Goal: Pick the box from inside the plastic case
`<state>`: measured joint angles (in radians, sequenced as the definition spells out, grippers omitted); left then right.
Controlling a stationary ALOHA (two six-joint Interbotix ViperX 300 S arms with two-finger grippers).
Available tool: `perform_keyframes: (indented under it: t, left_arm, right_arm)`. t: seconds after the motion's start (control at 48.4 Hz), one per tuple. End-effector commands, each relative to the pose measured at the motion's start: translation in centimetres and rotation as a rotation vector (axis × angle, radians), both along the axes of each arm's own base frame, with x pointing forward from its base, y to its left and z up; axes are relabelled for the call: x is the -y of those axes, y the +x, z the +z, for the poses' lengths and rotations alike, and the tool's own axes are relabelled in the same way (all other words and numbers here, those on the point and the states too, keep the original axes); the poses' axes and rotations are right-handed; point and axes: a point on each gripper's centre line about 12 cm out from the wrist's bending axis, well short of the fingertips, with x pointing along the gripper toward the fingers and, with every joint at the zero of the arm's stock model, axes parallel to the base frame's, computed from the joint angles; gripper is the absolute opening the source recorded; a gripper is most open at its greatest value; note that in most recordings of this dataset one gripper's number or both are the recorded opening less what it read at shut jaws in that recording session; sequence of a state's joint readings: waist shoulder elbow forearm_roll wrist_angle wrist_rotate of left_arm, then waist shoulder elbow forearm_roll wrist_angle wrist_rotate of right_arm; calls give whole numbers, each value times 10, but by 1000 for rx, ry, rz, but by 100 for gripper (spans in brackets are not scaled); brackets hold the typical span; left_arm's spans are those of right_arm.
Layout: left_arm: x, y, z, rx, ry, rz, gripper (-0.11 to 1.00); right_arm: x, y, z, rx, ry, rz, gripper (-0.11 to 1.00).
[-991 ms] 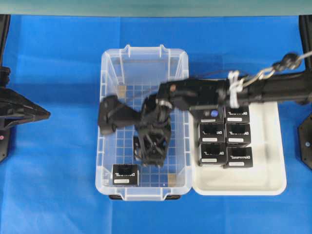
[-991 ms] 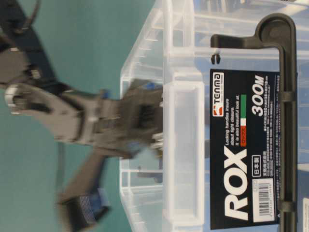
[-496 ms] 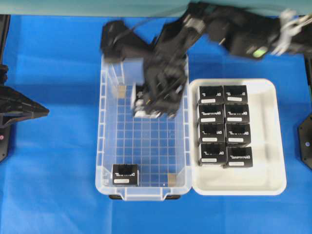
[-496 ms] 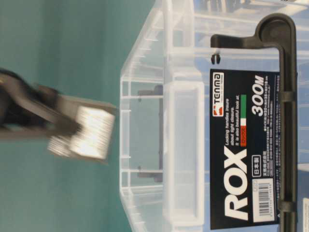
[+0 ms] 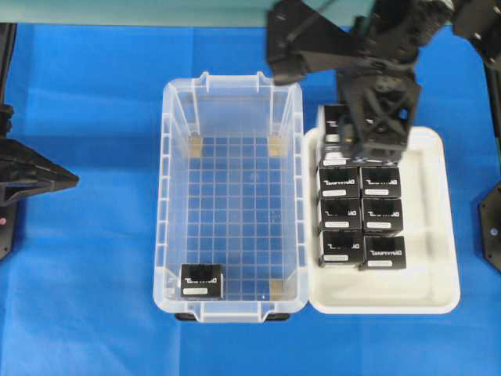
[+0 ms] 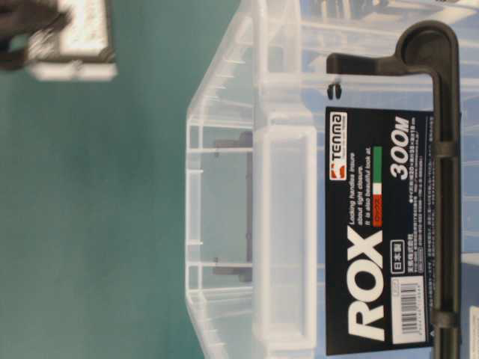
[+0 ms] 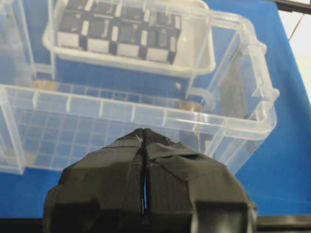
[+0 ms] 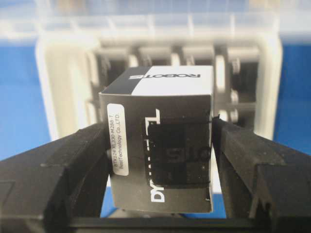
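Note:
My right gripper (image 5: 374,129) is shut on a black box (image 8: 160,141) with a white label strip. It holds the box by its sides, above the far end of the white tray (image 5: 438,301). The held box shows partly under the gripper (image 5: 334,119) and at the top left of the table-level view (image 6: 75,34). The clear plastic case (image 5: 160,196) holds one more box (image 5: 200,280) in its near left corner. My left gripper (image 7: 145,133) is shut and empty. It sits outside the case's left side (image 5: 70,180).
Several identical black boxes (image 5: 360,211) stand in two columns in the white tray, right of the case. They also show in the left wrist view (image 7: 116,29) beyond the case wall (image 7: 146,114). A blue cloth (image 5: 86,298) covers the table.
My right gripper has lifted a box out of the middle of the case, carried it to the far end and then right, over the tray. The left arm has not moved.

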<state>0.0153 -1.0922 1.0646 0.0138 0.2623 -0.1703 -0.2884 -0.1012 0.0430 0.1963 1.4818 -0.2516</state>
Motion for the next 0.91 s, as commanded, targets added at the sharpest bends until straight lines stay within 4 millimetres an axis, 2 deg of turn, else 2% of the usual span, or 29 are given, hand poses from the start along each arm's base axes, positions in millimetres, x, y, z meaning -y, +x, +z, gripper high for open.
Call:
perform_keyframes:
  t: [0.0,0.207,0.372,0.62,0.888]
  left_arm:
    - [-1,2,7,17,5,7,-6]
    - [-3,1,8,20,7,15,-6]
    - [-3,1,8,20,7,15,-6]
    - [-3,1,9,21,2,16,-6]
    - [-3,1,10,23,1,16,-6]
  right_arm:
    - [2,-8,-23,2,-19,-17,70]
    - [2,-27,-93,-19,-50,-16,70]
    - [1,-33,-129,-30,-65,14,68]
    - [10,-42,-156,-31,-106,4,68]
    - [16,-45,-166,6,-127,-20,66]
